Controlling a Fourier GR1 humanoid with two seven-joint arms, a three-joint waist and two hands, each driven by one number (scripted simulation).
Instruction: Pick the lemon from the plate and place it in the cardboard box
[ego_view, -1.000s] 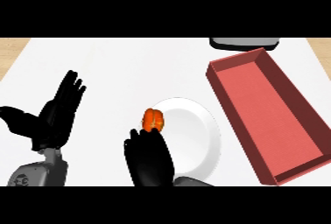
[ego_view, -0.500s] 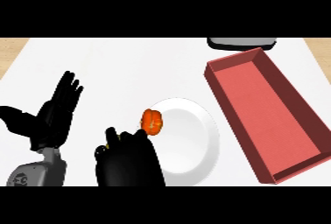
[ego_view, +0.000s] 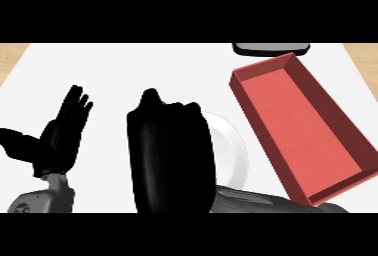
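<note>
Over on the left, the left hand (ego_view: 60, 137) sits near the edge of the white counter (ego_view: 133, 70), palm open, fingers straight and pointing up the view, thumb spread out to the side. It touches nothing, and its grey forearm (ego_view: 44, 197) comes in from the lower edge just below it.

Moving to the middle, the right hand (ego_view: 170, 155) fills a big part of the view, a broad black shape seen from the back, rising from the bottom edge with its fingertips up near the counter's centre. Whether those fingers are curled or straight, I cannot tell from this angle; the back of the hand hides them. It lies across the left part of the white plate (ego_view: 230, 150), and only the plate's right rim shows as a curved sliver beside it.

And the lemon? It is barely visible: it is held in the right hand, which covers all but a small yellow edge at the fingertips.

Further right, the red box (ego_view: 306, 130) lies open-topped, long and tilted, its near corner just beside the plate's rim. Nothing shows inside it. Beyond its far end, at the top edge, sits a dark object with a grey top (ego_view: 271, 48), cut off by the view.
</note>
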